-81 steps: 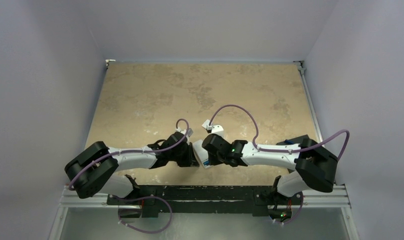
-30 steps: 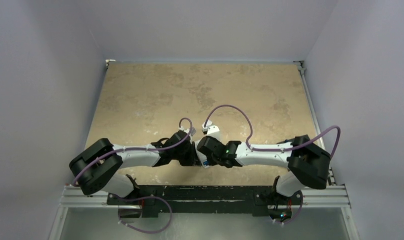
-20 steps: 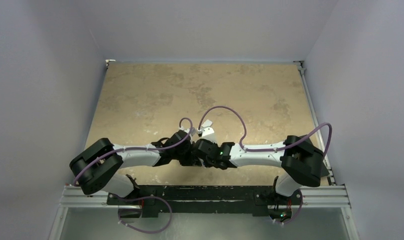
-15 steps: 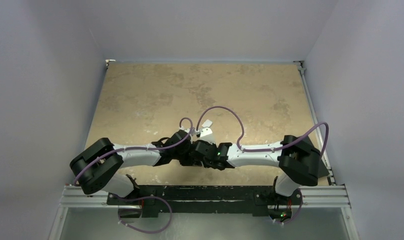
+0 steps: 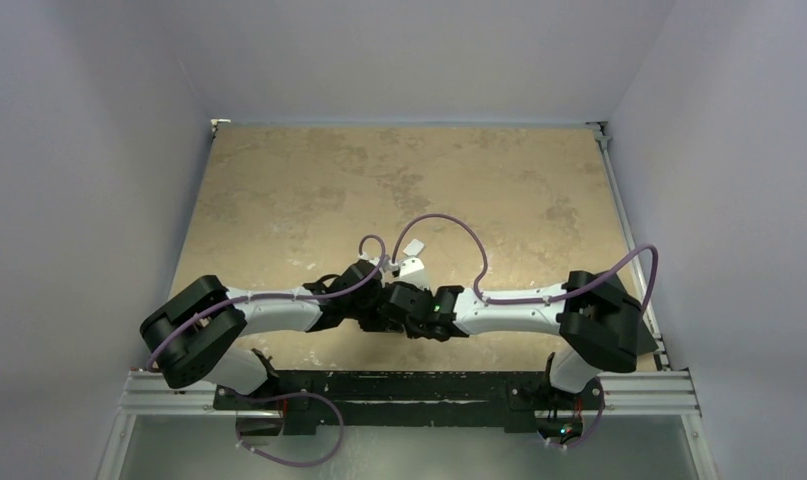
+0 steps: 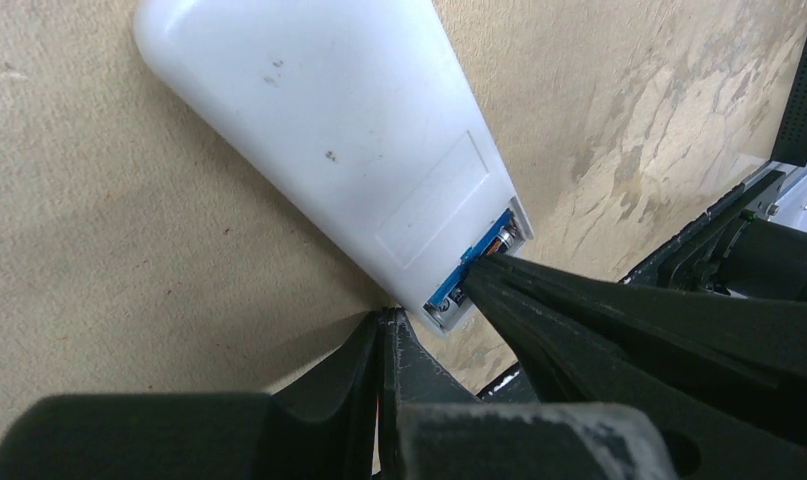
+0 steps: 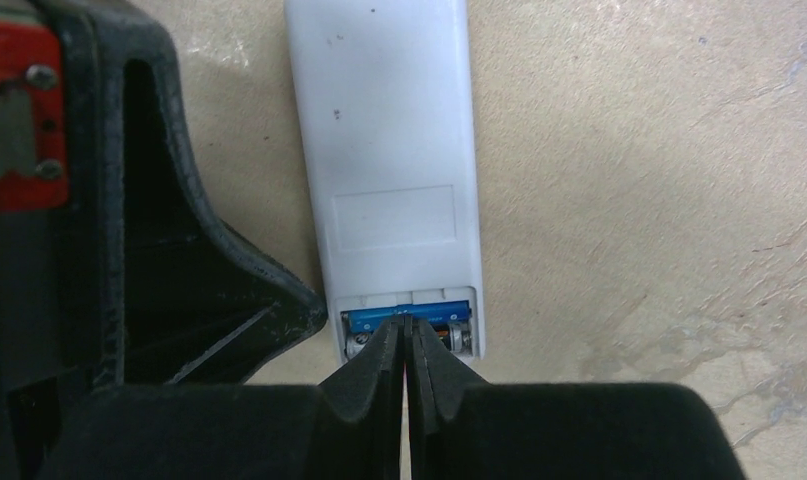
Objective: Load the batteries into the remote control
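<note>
- The right tool [image 7: 406,338] is clenched almost tight and grips nothing. Its tips sit on the batteries [image 7: 371,321], which lie in the open end compartment of the remote control [image 7: 379,120].
- The left tool [image 6: 387,322] is fully clenched and empty, with its tips just beside the remote control's edge at that compartment.
- The remote control lies back up on the table [image 7: 639,150], between the two tools.
- Compared with a few seconds ago, the right arm has swung left, and its tool now hides the remote control in the top view.
</note>
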